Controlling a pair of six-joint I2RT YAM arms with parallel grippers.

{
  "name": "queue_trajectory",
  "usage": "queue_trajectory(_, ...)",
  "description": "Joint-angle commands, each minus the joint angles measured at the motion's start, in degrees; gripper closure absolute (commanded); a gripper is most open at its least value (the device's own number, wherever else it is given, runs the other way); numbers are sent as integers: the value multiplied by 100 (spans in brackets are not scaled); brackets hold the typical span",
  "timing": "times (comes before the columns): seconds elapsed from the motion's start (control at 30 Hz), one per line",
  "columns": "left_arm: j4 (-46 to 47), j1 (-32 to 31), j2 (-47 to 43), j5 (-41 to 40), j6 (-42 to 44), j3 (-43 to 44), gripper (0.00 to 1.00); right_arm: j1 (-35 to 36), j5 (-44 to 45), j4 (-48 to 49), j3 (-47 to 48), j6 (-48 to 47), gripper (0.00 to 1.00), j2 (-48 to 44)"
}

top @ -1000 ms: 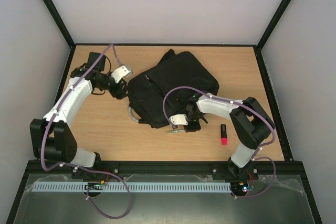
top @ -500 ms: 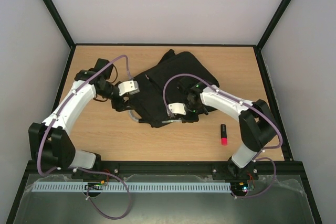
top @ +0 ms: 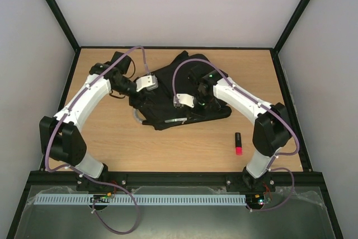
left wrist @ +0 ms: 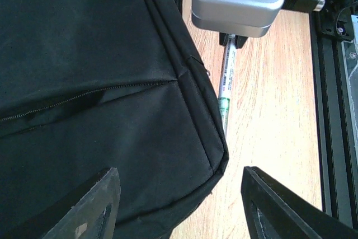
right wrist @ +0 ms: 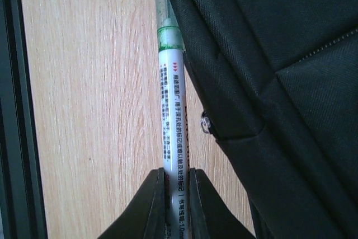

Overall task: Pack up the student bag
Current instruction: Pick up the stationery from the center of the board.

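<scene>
Right gripper (right wrist: 176, 194) pinches a marker (right wrist: 172, 116), left gripper (left wrist: 179, 200) is open; we judge the student bag (left wrist: 84, 82) limp, best held by its seam.

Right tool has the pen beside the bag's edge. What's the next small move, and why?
Probably lower the open left tool and pinch the student bag fabric near its zip. The zip looks open, and the pen, gripped by the right tool, lies outside along the bag's seam, so it has yet to enter the opening.
</scene>
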Motion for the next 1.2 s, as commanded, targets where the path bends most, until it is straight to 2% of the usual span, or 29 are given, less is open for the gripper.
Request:
queue_trajectory(0.0,-323,-9,92,232,128,138,38,-83,-123,-393,296,65,96,-19)
queue_trajectory(0.2,-537,-14,28,84,526,-149,38,20,347,-760,-300,-605,96,-270)
queue_trajectory(0.37,-715,-12,-55,-261,952,-544,38,205,237,-102,-870,-478,96,-155)
queue_trajectory(0.6,-814,-9,-483,-925,1405,-1240,40,502,74,488,-829,-321,96,641)
queue_trajectory(0.8,-798,-38,-845,-927,1499,-1713,42,850,-67,910,-1022,-4,96,980)
queue_trajectory(0.97,-709,-424,-1037,-999,1498,-2205,43,1147,64,1423,-1473,301,95,890)
queue_trajectory(1.0,-653,-506,-1077,-1016,1481,-2330,43,1171,88,1490,-1572,350,95,873)
queue_trajectory(1.17,-135,-1091,-1211,-1243,1094,-2799,43,1174,60,1473,-1741,662,76,621)
